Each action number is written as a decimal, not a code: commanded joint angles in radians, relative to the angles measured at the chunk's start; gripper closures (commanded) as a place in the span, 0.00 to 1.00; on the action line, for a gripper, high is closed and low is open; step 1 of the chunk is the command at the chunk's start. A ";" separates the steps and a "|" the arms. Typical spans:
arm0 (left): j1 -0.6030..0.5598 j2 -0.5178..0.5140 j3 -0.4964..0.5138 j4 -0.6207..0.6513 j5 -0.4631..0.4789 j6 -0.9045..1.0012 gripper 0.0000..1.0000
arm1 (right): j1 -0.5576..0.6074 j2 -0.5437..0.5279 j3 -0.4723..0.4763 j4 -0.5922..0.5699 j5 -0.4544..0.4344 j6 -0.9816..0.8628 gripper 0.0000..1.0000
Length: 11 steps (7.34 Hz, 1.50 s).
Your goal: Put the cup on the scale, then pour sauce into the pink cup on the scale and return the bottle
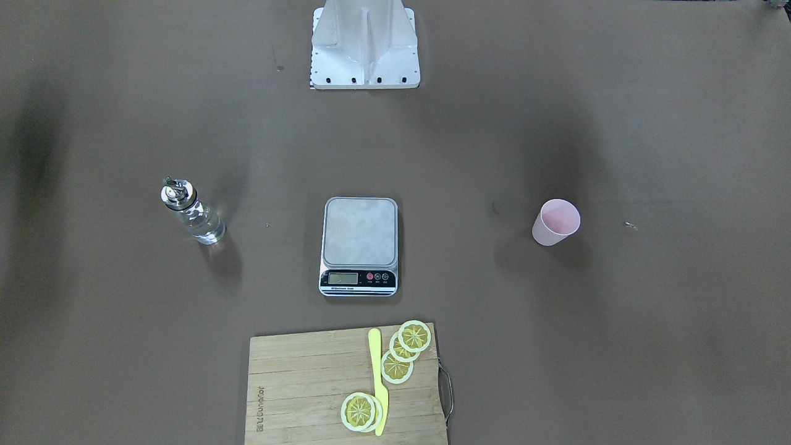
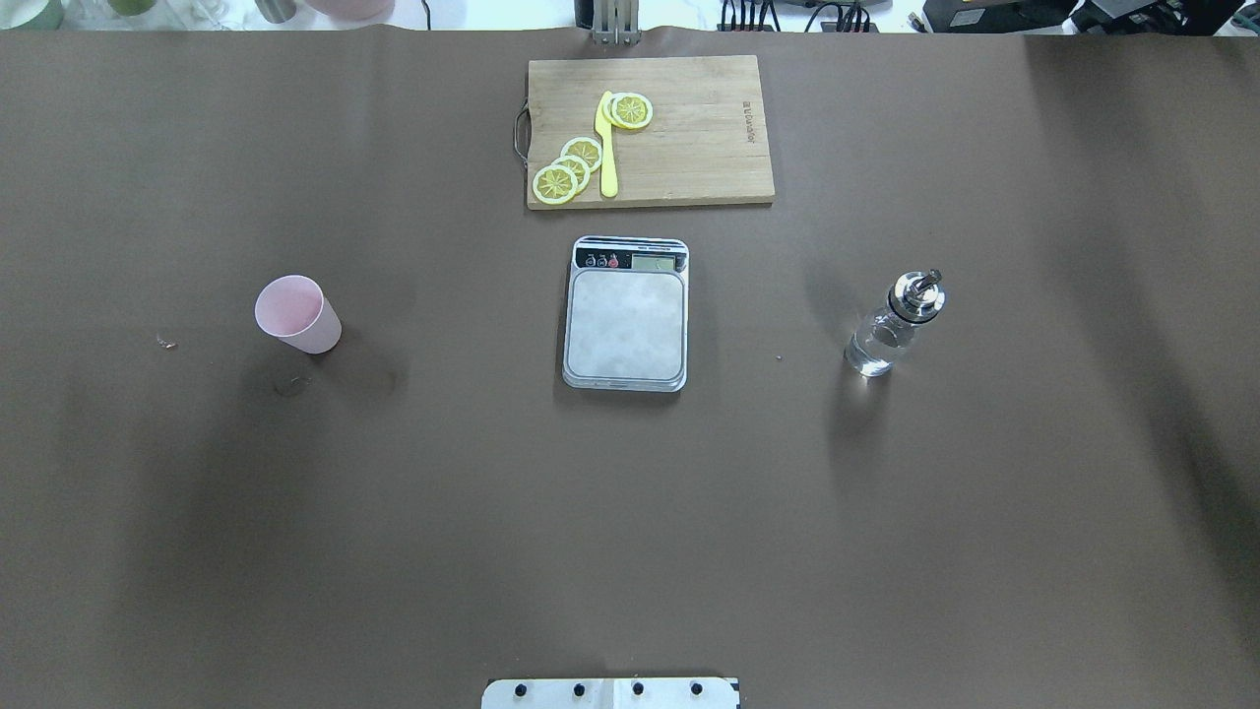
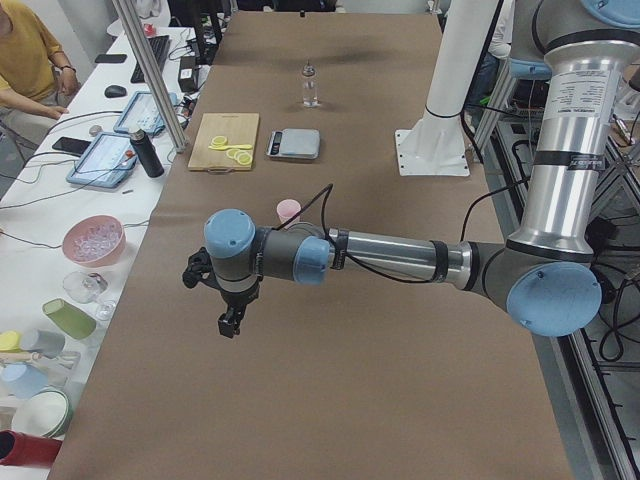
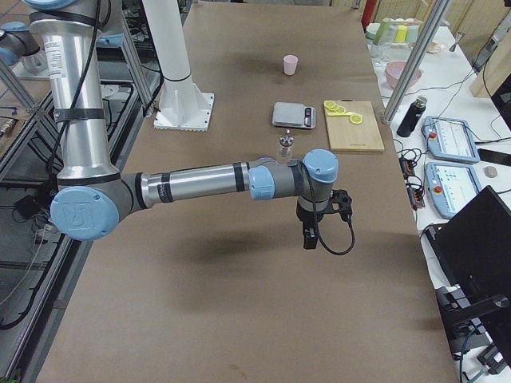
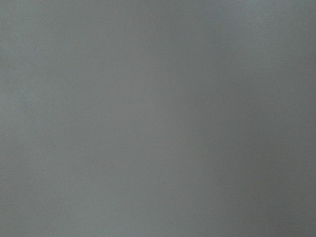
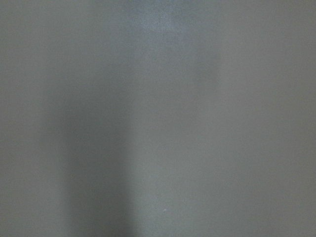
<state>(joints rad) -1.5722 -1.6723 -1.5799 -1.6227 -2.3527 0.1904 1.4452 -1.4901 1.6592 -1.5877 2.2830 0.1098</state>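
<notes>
The pink cup [image 2: 296, 313] stands upright on the table, left of the scale [image 2: 626, 313], whose steel platform is bare. The glass bottle [image 2: 894, 323] with clear sauce stands right of the scale. In the front-facing view the cup [image 1: 555, 222] is at the right and the bottle [image 1: 191, 212] at the left. My left gripper [image 3: 230, 325] shows only in the exterior left view, above the table and short of the cup [image 3: 288, 210]. My right gripper [image 4: 310, 238] shows only in the exterior right view, short of the bottle [image 4: 284, 146]. I cannot tell whether either is open or shut. Both wrist views show only blurred grey.
A wooden cutting board [image 2: 689, 128] with lemon slices [image 2: 569, 169] and a yellow knife [image 2: 606, 143] lies beyond the scale. The white robot base [image 1: 364, 46] stands at the near edge. Side benches with bowls, cups and tablets [image 3: 100, 160] run along the far edge.
</notes>
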 commanded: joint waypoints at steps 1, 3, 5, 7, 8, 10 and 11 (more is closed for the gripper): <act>0.001 0.012 -0.021 -0.002 0.000 -0.002 0.02 | 0.000 -0.001 0.005 -0.003 -0.003 0.002 0.00; 0.015 0.000 -0.087 -0.005 0.004 -0.093 0.01 | 0.000 -0.012 0.005 0.003 0.016 0.004 0.00; 0.021 0.000 -0.121 0.006 -0.034 -0.107 0.00 | 0.000 -0.012 0.004 0.005 0.041 0.005 0.00; 0.162 -0.036 -0.171 0.009 -0.047 -0.284 0.00 | 0.000 -0.010 0.002 0.005 0.047 0.005 0.00; 0.216 -0.049 -0.195 0.006 -0.043 -0.371 0.00 | -0.005 -0.007 -0.001 0.006 0.049 -0.002 0.00; 0.311 -0.111 -0.213 0.007 -0.033 -0.516 0.00 | -0.022 0.001 0.016 0.008 0.047 0.004 0.00; 0.369 -0.118 -0.236 0.006 0.025 -0.601 0.00 | -0.029 0.019 0.011 0.006 0.046 0.004 0.00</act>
<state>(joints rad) -1.2743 -1.7688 -1.7934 -1.6157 -2.3746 -0.2997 1.4245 -1.4862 1.6709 -1.5806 2.3302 0.1120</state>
